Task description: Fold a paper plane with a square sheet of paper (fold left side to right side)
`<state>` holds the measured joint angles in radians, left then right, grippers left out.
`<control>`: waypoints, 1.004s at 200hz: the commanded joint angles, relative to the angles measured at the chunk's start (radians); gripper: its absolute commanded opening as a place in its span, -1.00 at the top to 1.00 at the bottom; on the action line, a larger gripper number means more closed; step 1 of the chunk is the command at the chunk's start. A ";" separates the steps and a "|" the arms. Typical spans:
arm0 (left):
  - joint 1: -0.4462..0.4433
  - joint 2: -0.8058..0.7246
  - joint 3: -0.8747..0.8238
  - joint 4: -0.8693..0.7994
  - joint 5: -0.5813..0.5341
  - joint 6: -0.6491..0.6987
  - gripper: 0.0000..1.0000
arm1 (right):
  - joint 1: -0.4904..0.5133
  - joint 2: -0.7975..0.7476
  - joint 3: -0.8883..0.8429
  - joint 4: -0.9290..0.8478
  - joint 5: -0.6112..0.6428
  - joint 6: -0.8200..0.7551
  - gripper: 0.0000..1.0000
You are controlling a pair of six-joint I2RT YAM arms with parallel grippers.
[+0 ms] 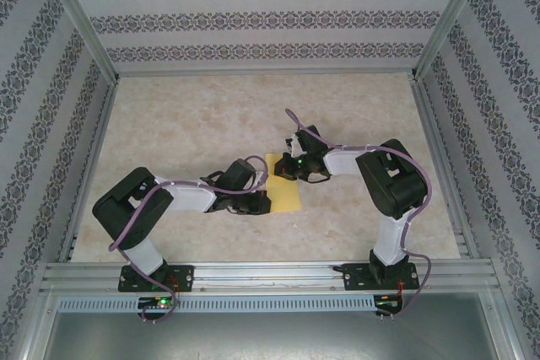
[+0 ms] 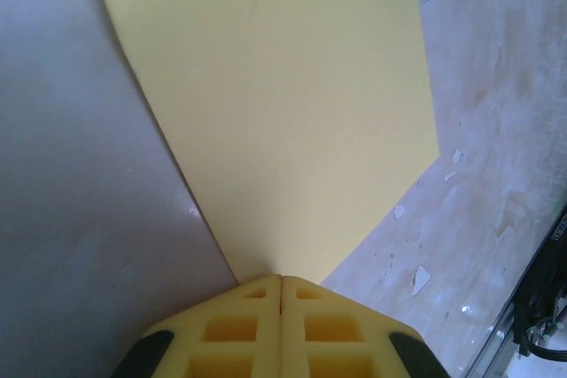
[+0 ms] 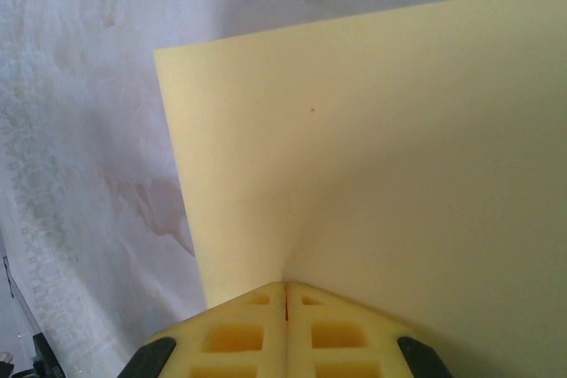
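We are pinching 1 corner of the square sheet of paper (image 1: 287, 193) with our left gripper (image 2: 281, 282) and its edge with our right gripper (image 3: 285, 289); it is sitting mid-table (image 1: 194, 120) between both arms.

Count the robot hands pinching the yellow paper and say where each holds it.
2. The left hand is shut on the near left corner of the yellow paper. The right hand is shut on its far end, by the top view.
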<state>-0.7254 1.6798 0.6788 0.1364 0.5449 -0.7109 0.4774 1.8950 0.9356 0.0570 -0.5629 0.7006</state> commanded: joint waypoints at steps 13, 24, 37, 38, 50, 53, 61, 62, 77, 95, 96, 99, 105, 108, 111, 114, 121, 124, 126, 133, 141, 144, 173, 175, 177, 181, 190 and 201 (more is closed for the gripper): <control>-0.042 -0.024 -0.039 -0.174 0.031 -0.013 0.91 | -0.020 0.043 -0.041 -0.080 0.121 -0.023 1.00; -0.042 -0.047 -0.026 -0.186 0.026 -0.009 0.92 | -0.020 0.041 -0.041 -0.079 0.120 -0.024 1.00; -0.040 -0.080 -0.005 -0.216 0.018 0.004 0.90 | -0.020 0.038 -0.041 -0.080 0.117 -0.023 1.00; -0.040 -0.083 -0.003 -0.218 0.016 0.005 0.90 | -0.020 0.037 -0.041 -0.080 0.117 -0.023 1.00; -0.037 -0.120 0.023 -0.254 -0.002 0.020 0.90 | -0.020 0.034 -0.041 -0.082 0.116 -0.023 1.00; -0.037 -0.131 0.028 -0.261 -0.005 0.023 0.90 | -0.020 0.032 -0.042 -0.082 0.116 -0.023 1.00; -0.031 -0.154 0.044 -0.278 -0.013 0.031 0.89 | -0.021 0.027 -0.044 -0.082 0.119 -0.023 1.00; -0.030 -0.158 0.046 -0.280 -0.013 0.032 0.89 | -0.021 0.027 -0.044 -0.082 0.120 -0.023 1.00; -0.013 -0.191 0.071 -0.291 -0.016 0.040 0.88 | -0.020 0.023 -0.049 -0.082 0.123 -0.024 1.00; 0.013 -0.206 0.094 -0.280 -0.010 0.046 0.87 | -0.019 0.020 -0.055 -0.079 0.124 -0.023 1.00; 0.015 -0.206 0.094 -0.279 -0.010 0.047 0.87 | -0.019 0.021 -0.055 -0.080 0.124 -0.023 1.00; 0.020 -0.204 0.099 -0.274 -0.009 0.049 0.87 | -0.019 0.020 -0.056 -0.079 0.125 -0.023 1.00; 0.027 -0.196 0.109 -0.268 -0.008 0.056 0.86 | -0.018 0.019 -0.058 -0.077 0.126 -0.023 1.00; 0.032 -0.189 0.114 -0.267 -0.008 0.061 0.86 | -0.017 0.019 -0.059 -0.077 0.127 -0.021 1.00; 0.035 -0.181 0.120 -0.266 -0.007 0.064 0.86 | -0.017 0.019 -0.060 -0.077 0.126 -0.022 1.00; 0.038 -0.173 0.129 -0.265 -0.007 0.068 0.86 | -0.017 0.018 -0.060 -0.076 0.126 -0.022 1.00; 0.041 -0.149 0.148 -0.264 -0.004 0.082 0.86 | -0.018 0.017 -0.061 -0.076 0.127 -0.023 1.00; 0.043 -0.138 0.156 -0.264 -0.005 0.088 0.87 | -0.016 0.018 -0.062 -0.075 0.128 -0.023 1.00; 0.043 -0.131 0.162 -0.264 -0.005 0.092 0.87 | -0.016 0.018 -0.061 -0.075 0.129 -0.023 1.00; 0.043 -0.102 0.183 -0.264 -0.007 0.101 0.87 | -0.016 0.018 -0.061 -0.076 0.127 -0.021 1.00; 0.043 -0.069 0.201 -0.253 -0.007 0.107 0.87 | -0.016 0.016 -0.061 -0.075 0.127 -0.022 1.00; 0.043 -0.057 0.205 -0.245 -0.008 0.108 0.87 | -0.014 0.016 -0.061 -0.075 0.129 -0.021 1.00; 0.043 0.042 0.234 -0.171 0.000 0.089 0.88 | -0.011 0.015 -0.061 -0.077 0.128 -0.021 1.00; 0.043 0.048 0.236 -0.165 0.003 0.088 0.89 | -0.011 0.014 -0.062 -0.076 0.129 -0.021 1.00; 0.043 0.054 0.241 -0.162 0.003 0.088 0.89 | -0.011 0.013 -0.061 -0.077 0.129 -0.021 1.00; 0.043 0.064 0.245 -0.157 0.004 0.088 0.89 | -0.011 0.014 -0.061 -0.077 0.129 -0.022 1.00; 0.043 0.084 0.260 -0.151 0.012 0.088 0.89 | -0.011 0.016 -0.060 -0.078 0.126 -0.023 1.00; 0.043 0.106 0.271 -0.146 0.024 0.089 0.89 | -0.010 0.016 -0.059 -0.079 0.124 -0.023 1.00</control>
<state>-0.6914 1.7515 0.9077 -0.0608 0.5449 -0.6392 0.4736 1.8828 0.9180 0.0795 -0.5426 0.7006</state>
